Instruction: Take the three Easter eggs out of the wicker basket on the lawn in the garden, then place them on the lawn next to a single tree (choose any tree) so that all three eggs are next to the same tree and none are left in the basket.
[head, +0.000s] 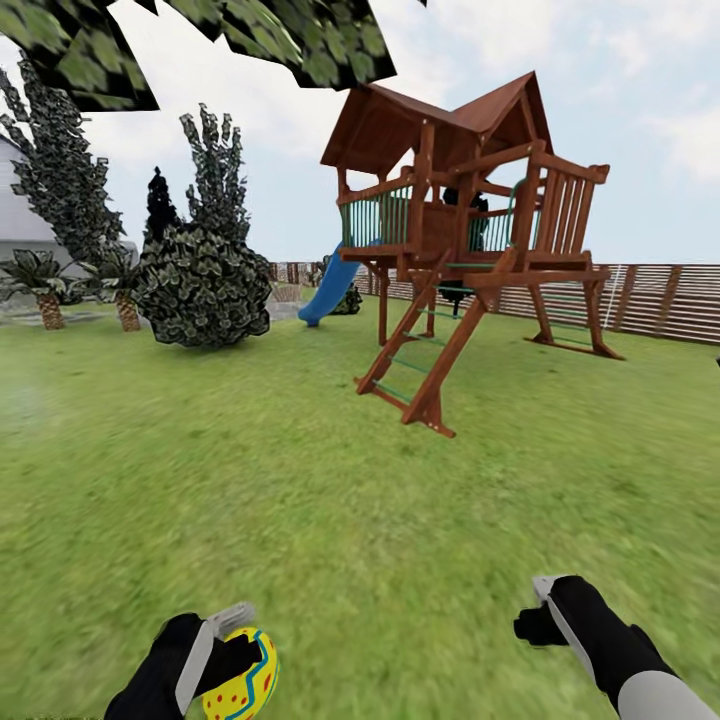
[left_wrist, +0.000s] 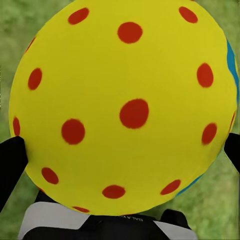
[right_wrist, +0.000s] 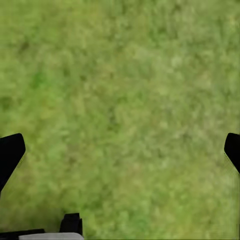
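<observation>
Yellow Easter egg (head: 243, 685) half hidden in left pincer (head: 222, 655).

Easter egg (head: 242, 688) cut off, lawn (head: 330, 520) blurred

A wooden play tower (head: 470, 230) with a blue slide (head: 328, 288) stands before a brown slatted fence (head: 660, 298). A leafy bush (head: 203, 287), 2 small palms (head: 42, 283) and cypresses (head: 58, 170) stand beside it.

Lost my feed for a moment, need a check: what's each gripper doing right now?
Left gripper: closed on a yellow Easter egg with red dots.
Right gripper: open, empty, over the lawn.
</observation>
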